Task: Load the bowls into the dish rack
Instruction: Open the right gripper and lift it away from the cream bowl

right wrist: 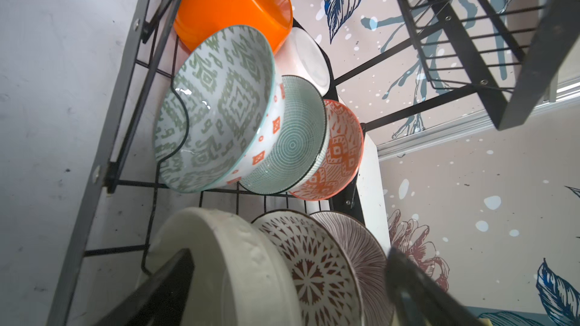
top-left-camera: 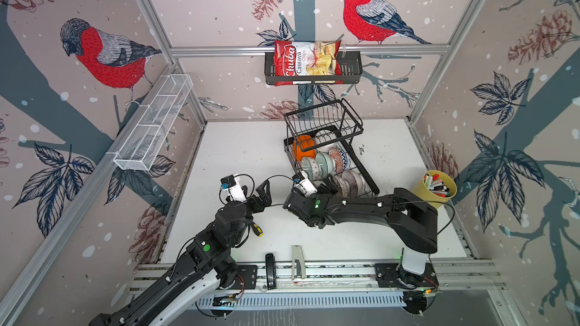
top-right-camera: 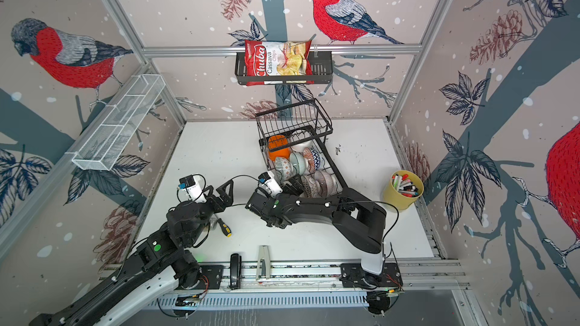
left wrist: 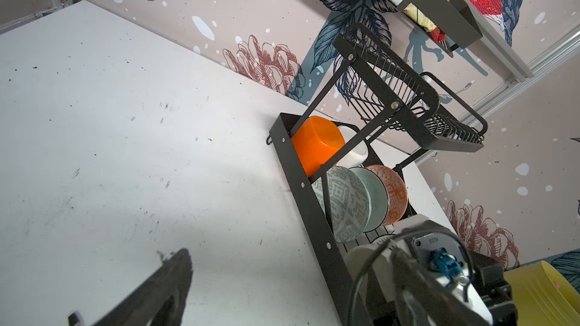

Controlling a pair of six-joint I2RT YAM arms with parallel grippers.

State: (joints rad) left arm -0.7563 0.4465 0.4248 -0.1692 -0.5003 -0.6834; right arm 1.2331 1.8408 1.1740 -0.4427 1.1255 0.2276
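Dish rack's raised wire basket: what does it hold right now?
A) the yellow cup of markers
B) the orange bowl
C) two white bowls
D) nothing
D: in the left wrist view the dish rack has a bare raised basket; the orange bowl and the patterned bowls stand on its lower level instead.

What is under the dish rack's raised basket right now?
An orange bowl and a white bowl on the lower tray. The raised basket covers parts of both from above.
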